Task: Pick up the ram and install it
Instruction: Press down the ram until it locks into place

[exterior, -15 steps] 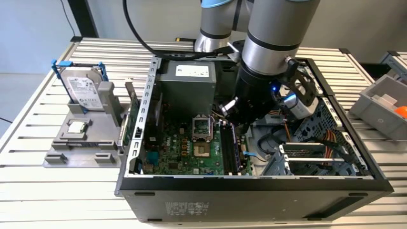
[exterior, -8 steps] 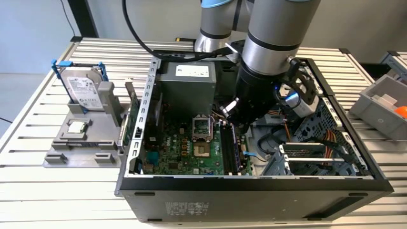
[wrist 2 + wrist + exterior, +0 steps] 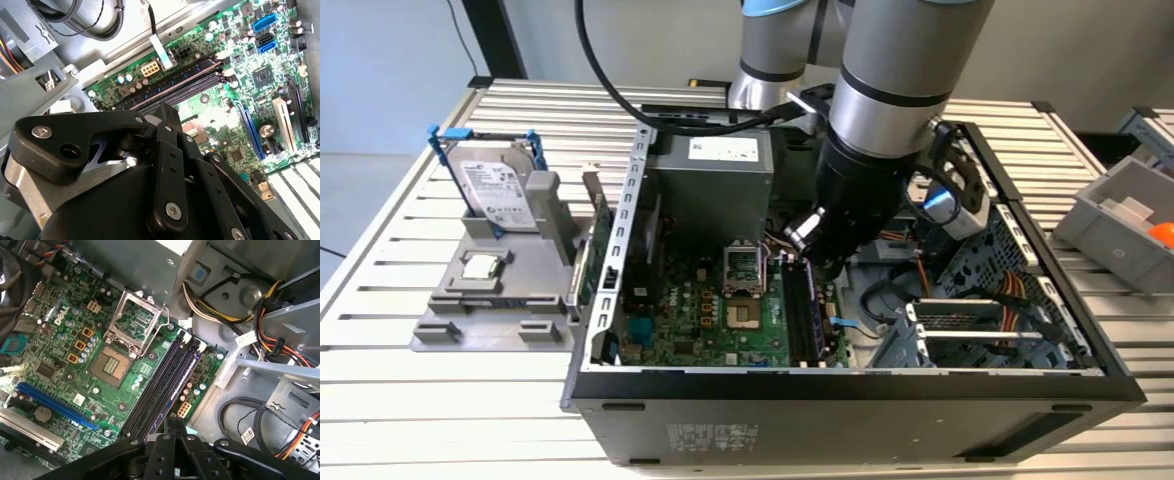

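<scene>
Open computer case [image 3: 587, 385] in the middle of the exterior view, on a slatted table [image 3: 400, 420]. Arm reaching down into it from the top of the frame, gripper [image 3: 803, 240] low over the motherboard [image 3: 707, 320] at the far end of the memory slots.

Fingertips [image 3: 170, 424] drawn close together at the bottom centre of the first wrist view, with nothing visible between them. Black finger linkage across the lower half of the second wrist view, tips [image 3: 167, 112] just short of the slots.

Ram [image 3: 817, 305] apparently standing on edge in the outermost slot, on the side toward the exterior view's right, just below the gripper. Seen as a long dark strip, not clear enough to be certain. Long axis parallel to the neighbouring slots: nearly top-to-bottom in the exterior view, leaning slightly to the lower right. Same strip [image 3: 176, 384] on a diagonal from upper right to lower left in the first wrist view, near end under the fingertips. In the second wrist view [image 3: 172, 76], slanting from centre left up toward the upper right.

Empty processor socket [image 3: 112, 365] with its frame raised, left of the slots in the first wrist view.

Outside the case at the exterior view's left, a grey holder [image 3: 454, 325] carrying an upright hard drive [image 3: 494, 190] and a small silver processor chip [image 3: 483, 266].
</scene>
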Tool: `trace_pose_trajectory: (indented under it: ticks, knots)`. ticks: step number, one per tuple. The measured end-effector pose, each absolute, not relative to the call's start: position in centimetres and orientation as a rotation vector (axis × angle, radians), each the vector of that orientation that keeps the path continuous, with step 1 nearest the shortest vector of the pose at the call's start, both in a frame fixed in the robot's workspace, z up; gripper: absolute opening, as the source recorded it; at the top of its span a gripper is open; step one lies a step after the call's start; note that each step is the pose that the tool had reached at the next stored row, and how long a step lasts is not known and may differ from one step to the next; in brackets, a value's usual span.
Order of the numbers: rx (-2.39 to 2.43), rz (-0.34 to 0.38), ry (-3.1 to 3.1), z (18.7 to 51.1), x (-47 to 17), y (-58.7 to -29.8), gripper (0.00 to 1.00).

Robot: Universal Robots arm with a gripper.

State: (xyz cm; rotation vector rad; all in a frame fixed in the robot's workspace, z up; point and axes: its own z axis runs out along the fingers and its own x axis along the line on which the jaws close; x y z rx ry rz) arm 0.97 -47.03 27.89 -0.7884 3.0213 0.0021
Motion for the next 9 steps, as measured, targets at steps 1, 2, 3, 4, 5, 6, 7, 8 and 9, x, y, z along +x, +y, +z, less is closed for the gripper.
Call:
trace_pose_trajectory:
  ticks: [1, 2, 3, 4, 5, 6, 7, 8, 9]
  knots:
    - [-0.798, 0.002, 3.019, 27.88, 0.98, -47.02, 0.00]
    - [-0.809, 0.002, 3.016, 27.88, 0.99, -47.02, 0.00]
    - [-0.819, 0.003, 3.013, 27.88, 0.99, -47.02, 0.00]
    - [-0.830, 0.003, 3.010, 27.88, 1.00, -47.03, 0.00]
    - [-0.841, 0.003, 3.007, 27.88, 1.02, -47.03, 0.00]
    - [-0.852, 0.003, 3.004, 27.88, 1.03, -47.03, 0.00]
    - [-0.863, 0.003, 3.001, 27.88, 1.04, -47.02, 0.00]
    - [-0.873, 0.003, 2.998, 27.88, 1.05, -47.02, 0.00]
    - [-0.884, 0.004, 2.995, 27.88, 1.07, -47.02, 0.00]
